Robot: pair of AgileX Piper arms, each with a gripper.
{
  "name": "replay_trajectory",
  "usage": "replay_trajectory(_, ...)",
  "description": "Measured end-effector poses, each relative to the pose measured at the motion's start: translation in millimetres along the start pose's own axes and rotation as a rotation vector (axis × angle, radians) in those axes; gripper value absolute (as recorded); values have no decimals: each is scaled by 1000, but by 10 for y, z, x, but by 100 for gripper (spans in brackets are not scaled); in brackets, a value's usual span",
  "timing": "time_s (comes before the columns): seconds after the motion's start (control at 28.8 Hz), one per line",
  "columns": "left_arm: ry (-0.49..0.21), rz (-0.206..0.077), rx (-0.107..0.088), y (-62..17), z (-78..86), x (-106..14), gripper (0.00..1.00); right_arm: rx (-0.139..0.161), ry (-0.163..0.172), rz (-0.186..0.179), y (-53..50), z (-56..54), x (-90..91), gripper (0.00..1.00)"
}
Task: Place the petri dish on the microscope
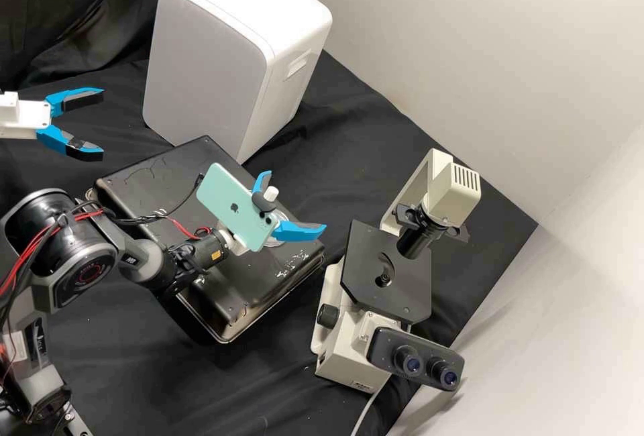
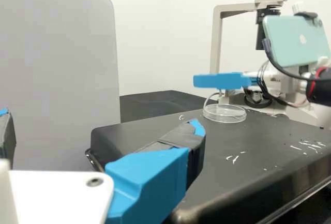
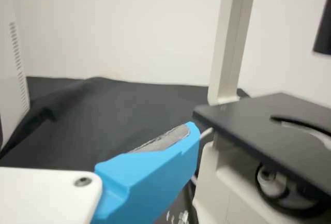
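The petri dish lies flat on the black box, near the corner facing the microscope. The right gripper hangs just over it with its jaws apart, clamped on nothing. The left gripper sits well off beside the white case, its jaws also wide. The dish looks like thin clear plastic: very light, stiff but easily cracked, smooth-walled and probably slippery, and any lid may sit loose. The best hold is likely across the rim, on opposite sides of the wall, with gentle pressure, kept level on the way to the stage.
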Motion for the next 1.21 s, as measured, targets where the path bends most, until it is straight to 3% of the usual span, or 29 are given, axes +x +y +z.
replay_trajectory(0.38,2,0,-1,0,-2,0,100,-11,4,1,-99,90,-150,100)
replay_trajectory(0.59,2,0,-1,0,-2,0,100,-30,-30,-37,-206,188,-133,100)
replay_trajectory(0.83,4,1,-1,1,-5,0,100,-29,-62,-67,-296,272,-110,100)
replay_trajectory(1.21,6,1,-1,2,-8,0,100,-25,-62,-76,-381,258,-4,100)
